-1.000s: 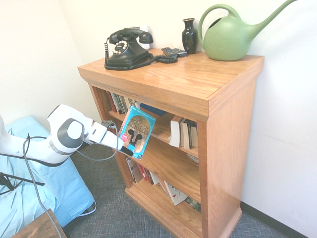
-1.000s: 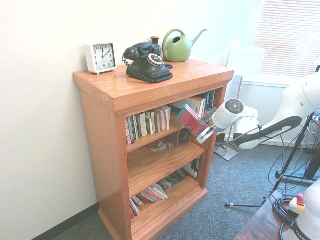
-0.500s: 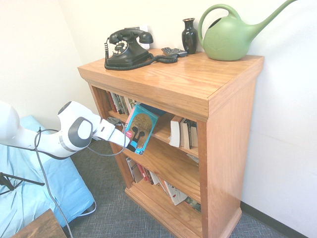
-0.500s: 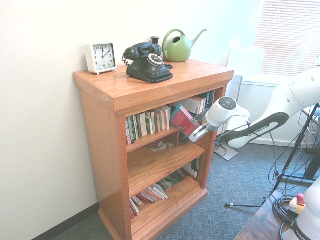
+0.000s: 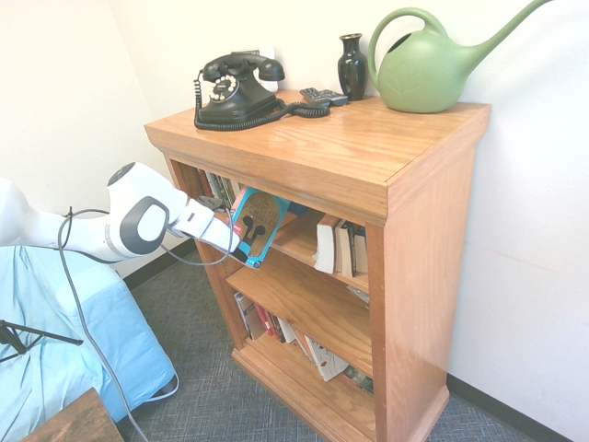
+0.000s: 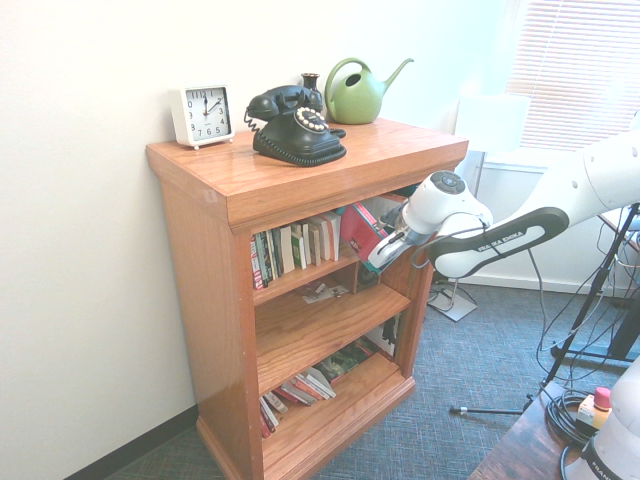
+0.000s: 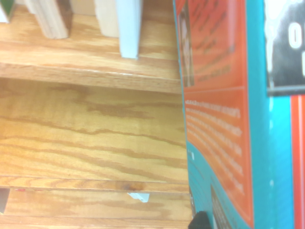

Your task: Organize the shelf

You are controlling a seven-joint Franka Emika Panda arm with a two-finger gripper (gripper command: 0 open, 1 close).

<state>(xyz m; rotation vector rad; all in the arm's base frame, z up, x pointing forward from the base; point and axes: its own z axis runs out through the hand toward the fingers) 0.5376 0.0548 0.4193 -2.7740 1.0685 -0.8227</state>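
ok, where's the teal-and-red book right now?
In the claw, tilted at the front of the bookcase's top tier, between the two upright book groups in the first exterior view.

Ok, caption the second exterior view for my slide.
Gripper holding a tilted red-and-blue book at the wooden bookcase's top tier.

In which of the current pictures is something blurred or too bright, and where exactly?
Wrist view: the pale book ends are soft, and the small white print on the orange-and-teal book is too blurred to read. Second exterior view: the white slatted window blind looks washed out. First exterior view: the white wall is very bright, almost without detail.
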